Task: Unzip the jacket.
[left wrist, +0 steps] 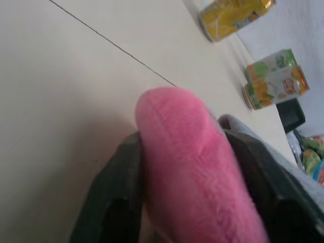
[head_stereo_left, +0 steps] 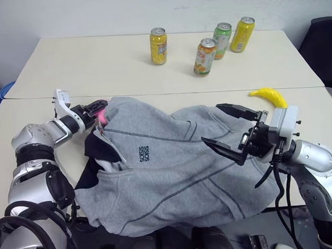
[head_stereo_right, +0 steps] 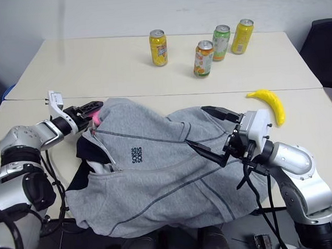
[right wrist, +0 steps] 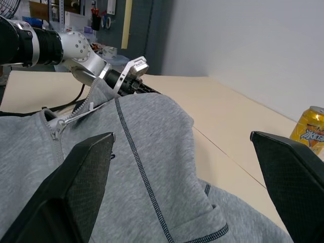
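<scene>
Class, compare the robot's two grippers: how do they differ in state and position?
The left gripper is closed on a pink plush toy at the jacket collar; the right gripper is wide open, holding nothing. The left sits at the jacket's edge; the right hovers above its middle. Both have black fingers.

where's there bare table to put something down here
The far table is bare to the left of the yellow can. Another free patch lies between the cans and the jacket, left of the banana. The other three cans crowd the far right, and the jacket covers most of the near table, with both grippers at it.
</scene>
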Controlling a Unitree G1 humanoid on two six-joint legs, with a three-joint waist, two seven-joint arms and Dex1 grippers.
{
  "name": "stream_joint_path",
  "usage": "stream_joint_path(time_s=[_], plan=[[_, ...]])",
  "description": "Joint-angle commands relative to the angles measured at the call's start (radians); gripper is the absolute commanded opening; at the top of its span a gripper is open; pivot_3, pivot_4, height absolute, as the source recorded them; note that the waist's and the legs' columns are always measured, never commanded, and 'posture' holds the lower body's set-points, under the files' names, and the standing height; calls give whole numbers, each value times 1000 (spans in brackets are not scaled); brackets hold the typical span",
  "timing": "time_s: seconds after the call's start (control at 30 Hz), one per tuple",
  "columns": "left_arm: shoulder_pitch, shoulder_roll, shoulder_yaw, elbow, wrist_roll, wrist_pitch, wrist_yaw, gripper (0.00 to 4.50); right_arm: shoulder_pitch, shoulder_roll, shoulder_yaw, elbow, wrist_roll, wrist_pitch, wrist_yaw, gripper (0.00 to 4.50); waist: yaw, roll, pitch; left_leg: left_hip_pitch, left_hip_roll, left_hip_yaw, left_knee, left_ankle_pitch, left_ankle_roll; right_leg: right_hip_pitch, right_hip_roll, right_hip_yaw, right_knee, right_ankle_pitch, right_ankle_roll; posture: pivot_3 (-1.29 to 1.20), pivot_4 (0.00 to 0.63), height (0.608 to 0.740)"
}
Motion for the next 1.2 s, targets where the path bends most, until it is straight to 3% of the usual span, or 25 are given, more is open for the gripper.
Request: stream_joint_path(time_s=[0.03,0.1,0.2,0.33,0.4,0.5,0.6,0.67,0.77,0.83,1.03,1.2], plan=[[9,2,28,-17,-33,0,12,1195,8,-4,-32,-8,2,-28,5,4500,0,0,0,0,0,0,0,0,0,0,0,0,0,0,0,0,150,740],[16,-3,30,-33,-43,7,5,561,12,-4,-35,-5,0,-30,5,4500,0,0,0,0,0,0,0,0,0,0,0,0,0,0,0,0,150,740],[11,-13,82,-95,-107,-29,-37,49,16,-5,-37,-5,-3,-32,3,4500,0,0,0,0,0,0,0,0,0,0,0,0,0,0,0,0,150,740],[45,-64,183,-422,-324,-23,-213,45,33,-11,-52,-9,-4,-26,-5,4500,-1,-3,1,-1,0,-1,0,0,0,0,-1,1,0,0,0,0,150,740],[84,-82,168,-586,-442,102,-265,45,44,-19,-61,-11,-1,-17,-3,4500,-1,-3,1,-2,1,-2,1,0,0,0,-1,3,0,0,0,0,150,740],[204,-69,-55,-903,-520,244,-431,44,84,-48,-97,-14,19,8,16,4500,-1,-2,1,-1,0,-3,1,0,0,1,0,8,0,0,0,0,150,740],[290,-55,-275,-1093,-445,175,-535,44,110,-83,-120,-8,29,24,36,4500,8,-2,1,0,-1,-4,1,0,0,3,0,10,-1,0,0,0,150,740],[324,-40,-379,-1136,-369,89,-586,44,122,-101,-134,2,28,25,48,4500,4,-2,1,0,-2,-4,1,2,1,4,0,13,-2,1,1,0,150,740],[402,19,-642,-1142,-74,-229,-705,44,137,-123,-150,9,49,55,59,4500,-1,0,1,3,-2,-1,-1,2,0,4,1,16,-2,1,1,0,150,740],[424,13,-713,-1107,4,-336,-732,44,143,-132,-150,3,72,82,67,4500,-3,2,1,7,-1,3,-5,2,0,4,2,19,-2,1,1,0,150,740],[449,-75,-736,-1071,47,-435,-697,2019,104,-190,-121,-47,240,300,74,4500,4,3,1,3,1,2,-2,2,0,3,-1,18,-4,1,1,0,150,740],[489,-38,-671,-1170,27,-439,-687,3687,-52,-217,-56,-68,438,549,-5,4500,-1,3,1,3,2,0,-2,1,1,3,-3,17,-4,1,1,0,150,740]])
